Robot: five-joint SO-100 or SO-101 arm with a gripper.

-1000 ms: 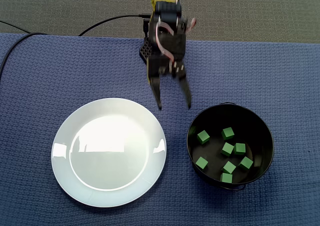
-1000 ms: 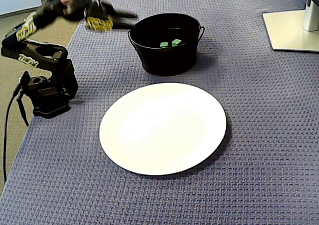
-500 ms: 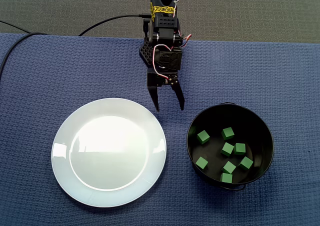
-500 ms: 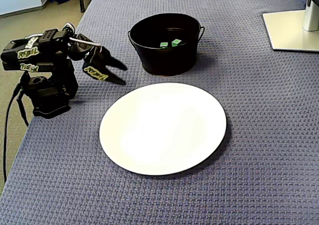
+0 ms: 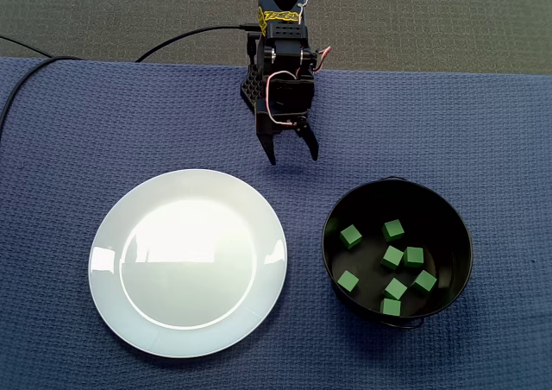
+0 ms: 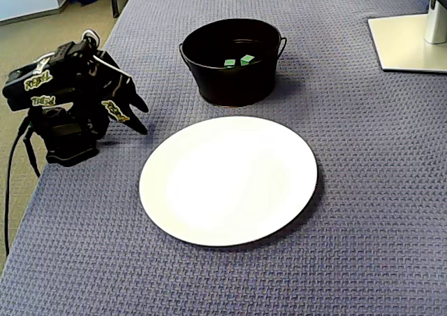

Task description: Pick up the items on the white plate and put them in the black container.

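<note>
Blue woven cloth (image 5: 86, 131) under white plate (image 5: 188, 261) and black container (image 5: 431, 209) of green cubes (image 5: 394, 229); tool (image 5: 293, 157) partly open, empty, apart from both.

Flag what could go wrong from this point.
The plate is empty and the cubes sit in the bucket, so another pick would likely close on nothing or knock the plate. The open jaws hang close to the cloth and might snag its weave if lowered further.
</note>
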